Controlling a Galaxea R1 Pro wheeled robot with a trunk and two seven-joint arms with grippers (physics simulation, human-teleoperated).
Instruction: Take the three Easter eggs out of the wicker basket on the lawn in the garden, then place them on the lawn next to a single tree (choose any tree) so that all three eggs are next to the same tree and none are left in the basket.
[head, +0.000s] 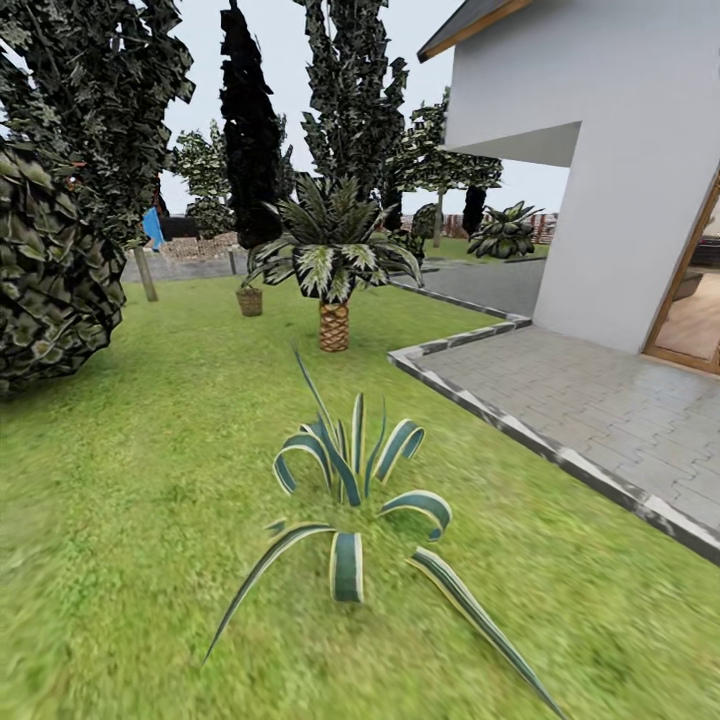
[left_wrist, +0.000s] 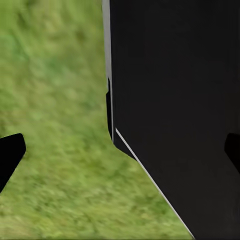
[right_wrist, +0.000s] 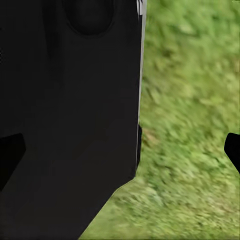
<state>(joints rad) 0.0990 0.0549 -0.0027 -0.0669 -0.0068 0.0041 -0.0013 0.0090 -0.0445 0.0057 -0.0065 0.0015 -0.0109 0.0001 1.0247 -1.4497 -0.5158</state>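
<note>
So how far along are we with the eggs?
Nothing looks done yet. The wicker basket sits far off on the lawn, left of the palm; its contents can't be made out. Both wrist views show grass between spread fingers, holding nothing. Left: drive over, unload, place the eggs by one tree.

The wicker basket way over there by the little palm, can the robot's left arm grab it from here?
Probably not. The wicker basket sits far up the lawn, beyond the striped spiky plant and beside the short palm. The left gripper hangs open over grass beside the robot's dark body, so the robot would likely have to drive closer.
</note>
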